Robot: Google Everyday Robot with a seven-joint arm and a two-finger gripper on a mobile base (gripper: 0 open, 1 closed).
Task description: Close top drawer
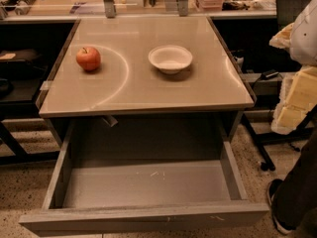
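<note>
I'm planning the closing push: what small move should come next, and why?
Probably bring the gripper, which is at the right edge of the view, to the front of the top drawer and push inward, since the drawer stands pulled far out from under the table.

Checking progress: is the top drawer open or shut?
Open: top drawer is pulled far out, its empty inside showing. The gripper is in view at the right edge.

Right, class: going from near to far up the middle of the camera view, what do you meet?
Open top drawer → front edge of the table → white bowl → back counter. The gripper is off to the right, at the edge of the view.
</note>
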